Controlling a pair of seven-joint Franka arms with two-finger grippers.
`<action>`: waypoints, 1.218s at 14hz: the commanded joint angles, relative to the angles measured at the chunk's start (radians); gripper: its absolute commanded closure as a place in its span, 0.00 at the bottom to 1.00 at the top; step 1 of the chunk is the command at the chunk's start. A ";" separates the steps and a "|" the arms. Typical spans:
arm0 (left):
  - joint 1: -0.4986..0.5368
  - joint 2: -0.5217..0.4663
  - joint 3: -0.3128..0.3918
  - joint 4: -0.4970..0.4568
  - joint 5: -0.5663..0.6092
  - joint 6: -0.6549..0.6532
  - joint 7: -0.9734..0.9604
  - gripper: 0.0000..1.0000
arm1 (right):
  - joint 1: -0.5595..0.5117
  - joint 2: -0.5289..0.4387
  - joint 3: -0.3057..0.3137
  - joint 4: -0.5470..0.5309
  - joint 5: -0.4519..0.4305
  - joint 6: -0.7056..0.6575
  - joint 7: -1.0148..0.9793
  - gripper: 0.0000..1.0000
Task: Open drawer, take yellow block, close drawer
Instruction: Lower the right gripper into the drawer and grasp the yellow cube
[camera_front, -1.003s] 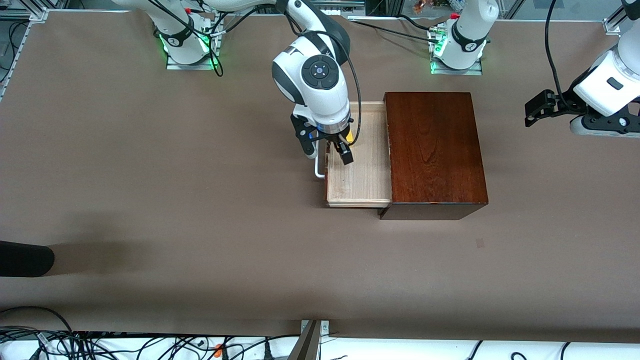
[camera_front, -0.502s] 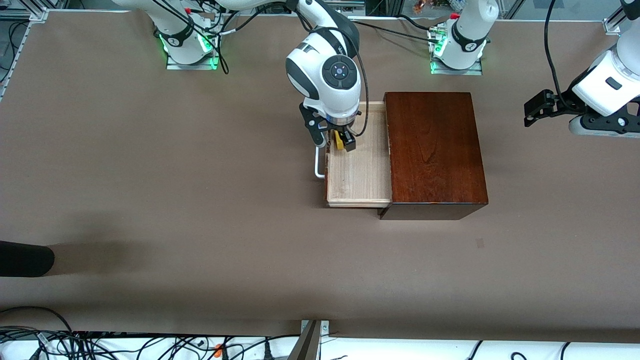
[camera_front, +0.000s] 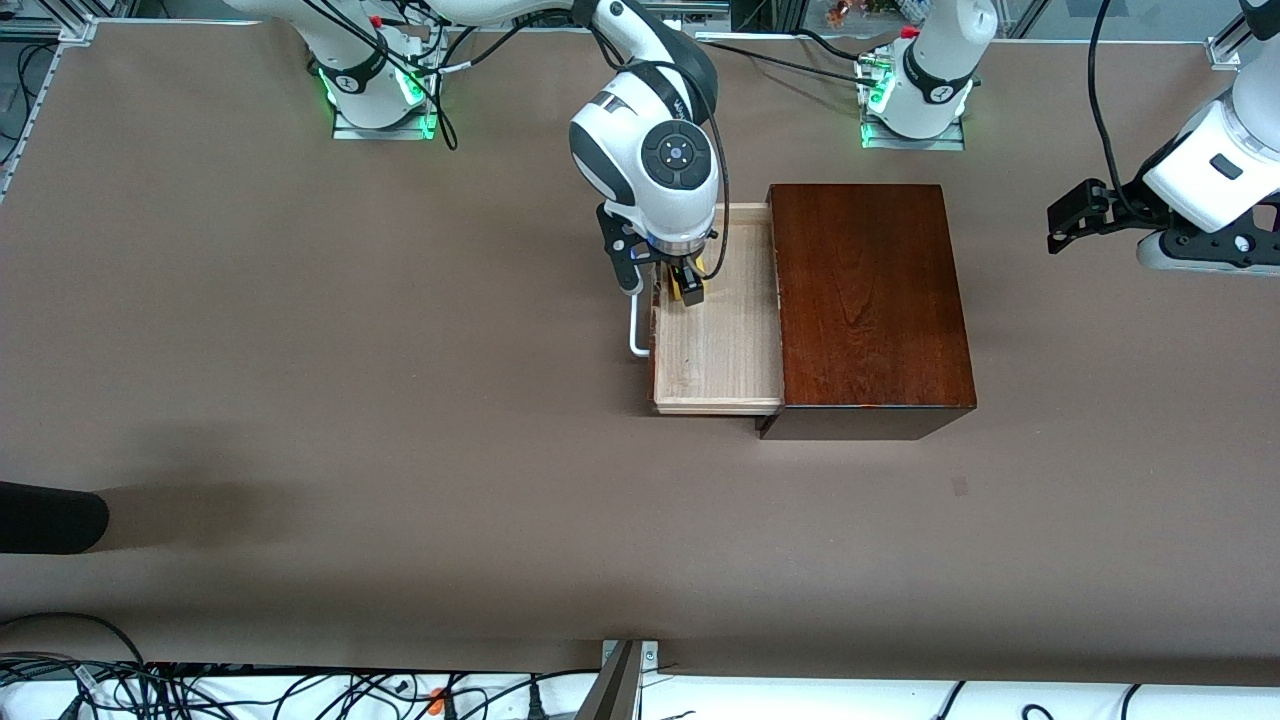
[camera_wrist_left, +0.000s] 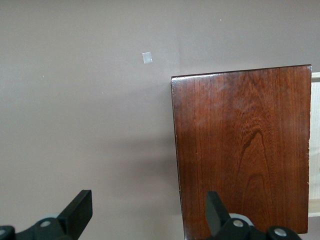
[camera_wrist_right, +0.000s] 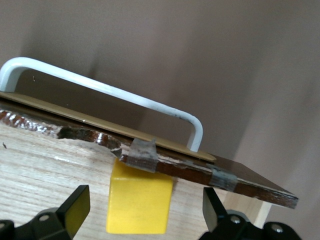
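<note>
The drawer (camera_front: 720, 350) stands pulled out of the dark mahogany box (camera_front: 870, 300), toward the right arm's end of the table, with its white loop handle (camera_front: 637, 330) on its front. The yellow block (camera_front: 684, 284) lies in the tray close to the drawer front. My right gripper (camera_front: 688, 290) is above the drawer, open, with the block below it. In the right wrist view the block (camera_wrist_right: 139, 205) sits between the fingers of the gripper (camera_wrist_right: 145, 207), below the handle (camera_wrist_right: 100, 85). My left gripper (camera_front: 1065, 220) waits open in the air near the left arm's end.
The box (camera_wrist_left: 240, 150) and a strip of the drawer (camera_wrist_left: 315, 150) show in the left wrist view below the left gripper (camera_wrist_left: 147, 210). A small pale mark (camera_front: 960, 487) is on the brown table. A black object (camera_front: 50, 515) juts in at the table's edge.
My right gripper has shifted a little and come down slightly, still above the yellow block. The left arm has barely moved.
</note>
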 joint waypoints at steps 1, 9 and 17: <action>-0.006 -0.015 -0.001 -0.015 0.020 0.009 0.017 0.00 | 0.000 0.019 0.001 0.033 0.024 0.020 0.023 0.00; -0.009 -0.015 -0.001 -0.015 0.019 0.008 0.017 0.00 | 0.008 0.042 0.001 0.030 0.035 0.051 0.033 0.00; -0.009 -0.015 -0.001 -0.015 0.017 0.008 0.015 0.00 | 0.015 0.048 0.001 0.026 0.035 0.056 0.028 0.47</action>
